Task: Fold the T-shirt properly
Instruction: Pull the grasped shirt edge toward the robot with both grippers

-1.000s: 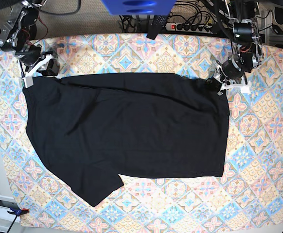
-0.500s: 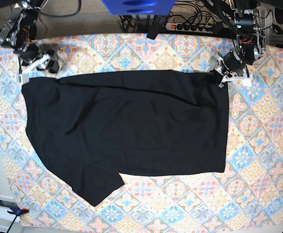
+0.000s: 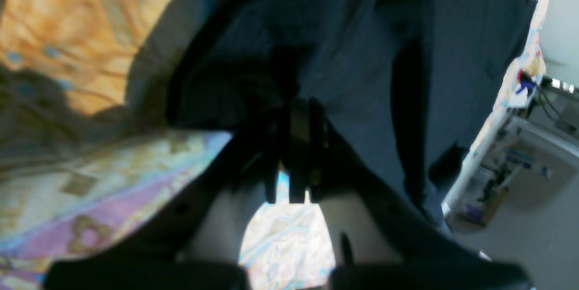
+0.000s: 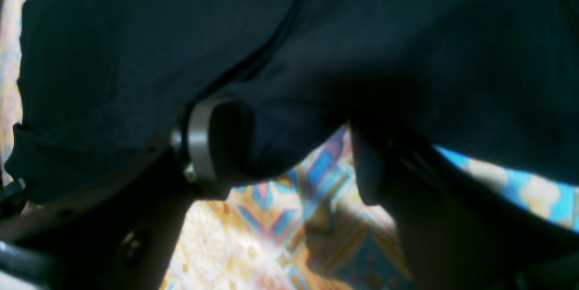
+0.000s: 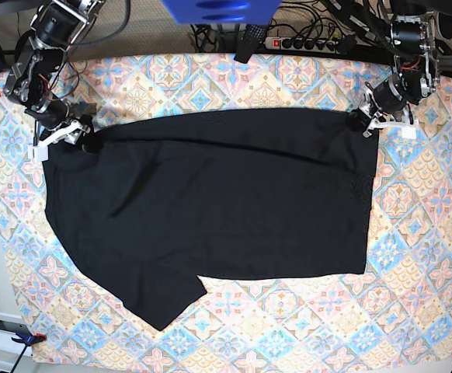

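Observation:
The black T-shirt (image 5: 210, 202) lies spread flat on the patterned tablecloth (image 5: 412, 233), with one sleeve (image 5: 160, 299) at the front left. My left gripper (image 5: 363, 122) is at the shirt's far right corner. In the left wrist view this gripper (image 3: 294, 145) is shut on a fold of the T-shirt (image 3: 371, 54). My right gripper (image 5: 80, 140) is at the shirt's far left corner. In the right wrist view its jaws stand apart, and the hem of the T-shirt (image 4: 135, 54) hangs between the fingers (image 4: 217, 145).
A power strip and cables (image 5: 304, 40) lie past the table's left edge. A blue object (image 5: 218, 9) sits at the top centre. Clamps (image 5: 28, 338) hold the tablecloth at its front corners.
The shirt's far edge has been pulled further back and to the right and now runs straight. My left gripper moved back and right with its corner. My right gripper moved forward to the left corner.

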Action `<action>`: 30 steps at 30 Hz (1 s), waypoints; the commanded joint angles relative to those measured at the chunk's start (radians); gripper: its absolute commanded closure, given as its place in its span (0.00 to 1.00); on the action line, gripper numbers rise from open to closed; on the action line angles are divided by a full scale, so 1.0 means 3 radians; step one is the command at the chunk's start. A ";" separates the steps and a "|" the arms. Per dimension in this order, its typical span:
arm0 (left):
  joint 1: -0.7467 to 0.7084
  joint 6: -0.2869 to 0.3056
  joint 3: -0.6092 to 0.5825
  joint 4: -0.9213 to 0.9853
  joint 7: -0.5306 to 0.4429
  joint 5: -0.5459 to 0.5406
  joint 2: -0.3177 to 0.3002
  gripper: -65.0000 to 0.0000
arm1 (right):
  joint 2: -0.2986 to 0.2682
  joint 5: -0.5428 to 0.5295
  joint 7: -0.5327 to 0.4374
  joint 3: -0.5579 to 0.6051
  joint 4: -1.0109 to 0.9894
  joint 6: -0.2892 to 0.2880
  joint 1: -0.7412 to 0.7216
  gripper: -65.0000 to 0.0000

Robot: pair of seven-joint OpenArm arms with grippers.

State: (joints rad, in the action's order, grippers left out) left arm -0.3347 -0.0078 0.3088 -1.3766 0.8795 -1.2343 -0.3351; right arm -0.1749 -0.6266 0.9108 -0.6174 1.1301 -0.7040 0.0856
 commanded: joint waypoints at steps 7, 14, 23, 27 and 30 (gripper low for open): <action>0.0003 0.0024 0.0017 -0.0053 0.0002 -0.0046 -0.0036 1.00 | -0.0171 0.0035 -0.0220 -0.0154 -0.0317 0.0020 -0.0089 0.41; -0.0068 0.0024 0.0017 -0.0053 0.0002 -0.0036 -0.0046 1.00 | -0.0366 0.0040 -0.0225 -0.0435 -0.0542 0.0020 -0.0089 0.41; -0.0068 0.0024 0.0011 -0.0053 0.0002 -0.0036 -0.0118 1.00 | -0.0407 0.0040 -0.0220 -0.0435 -0.0537 0.0020 -0.0089 0.44; -0.0084 0.0024 0.0006 -0.0053 0.0002 -0.0036 -0.0118 1.00 | -0.0407 0.0040 -0.0200 -0.0430 -0.0532 0.0020 -0.0089 0.68; -0.0135 0.0024 0.0006 -0.0053 0.0002 -0.0036 -0.0123 1.00 | -0.0407 0.0040 -0.0200 -0.0430 -0.0532 0.0020 -0.0063 0.96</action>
State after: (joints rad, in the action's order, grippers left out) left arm -0.3706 -0.0040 0.3035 -1.3766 0.8822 -1.2350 -0.3550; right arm -0.2787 -0.6102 0.8497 -0.7444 0.9611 -0.6949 0.0677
